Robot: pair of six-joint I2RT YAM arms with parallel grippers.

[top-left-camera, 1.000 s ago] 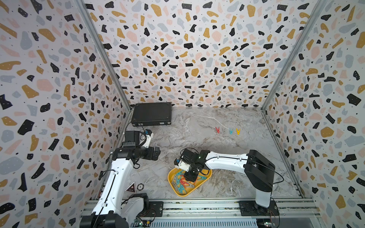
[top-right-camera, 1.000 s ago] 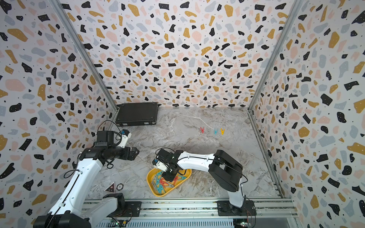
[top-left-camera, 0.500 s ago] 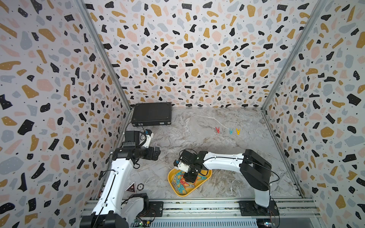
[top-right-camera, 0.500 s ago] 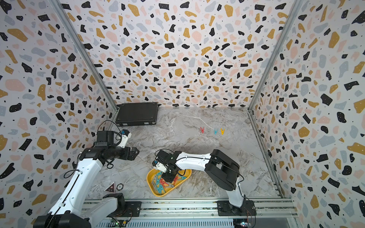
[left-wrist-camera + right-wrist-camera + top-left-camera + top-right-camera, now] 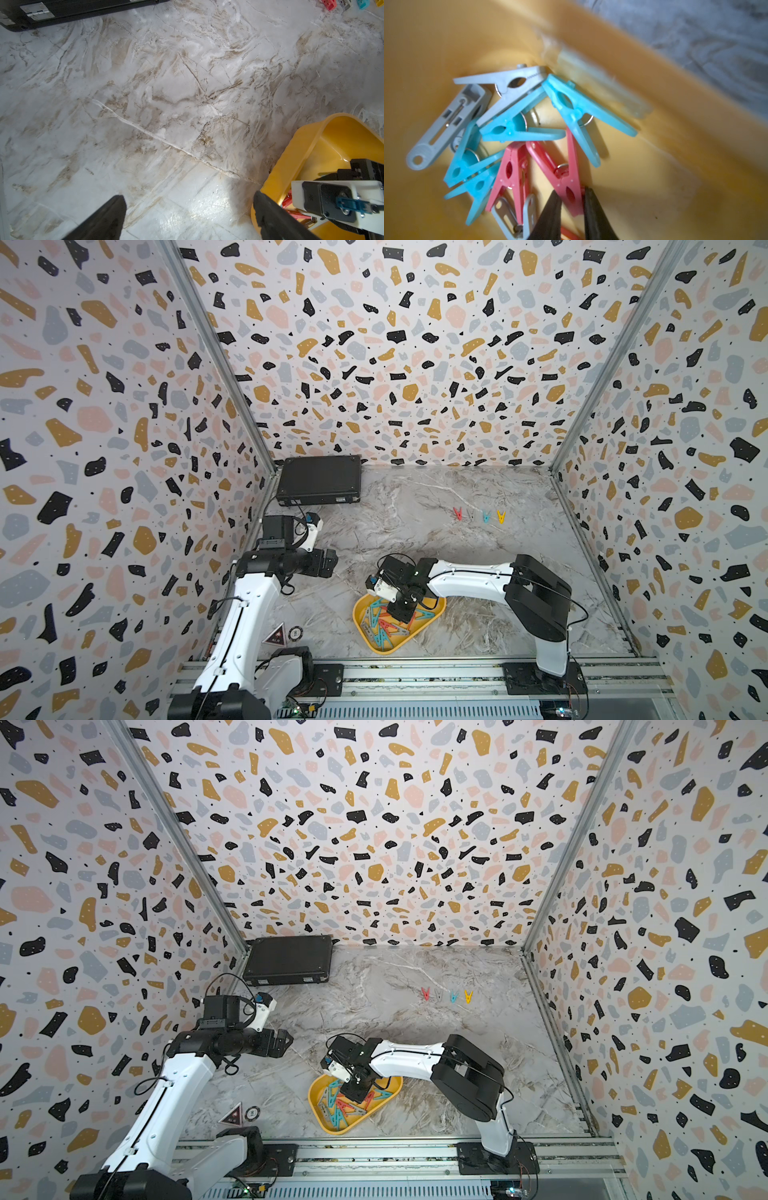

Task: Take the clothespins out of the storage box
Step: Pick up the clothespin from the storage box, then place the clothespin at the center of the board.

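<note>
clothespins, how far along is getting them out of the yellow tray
Done: four plastic clothespins sit in a row on the marble table. In hand: the right hand pinches a red plastic clothespin inside the shallow yellow plastic tray, not yet lifted. To go: the pile of teal, red and grey pegs there.

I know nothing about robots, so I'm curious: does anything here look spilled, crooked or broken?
Nothing looks spilled or broken. The yellow tray sits crooked, turned at an angle to the table edge, with its pegs heaped in a jumble. Four more pegs lie in a neat row far across the table.
</note>
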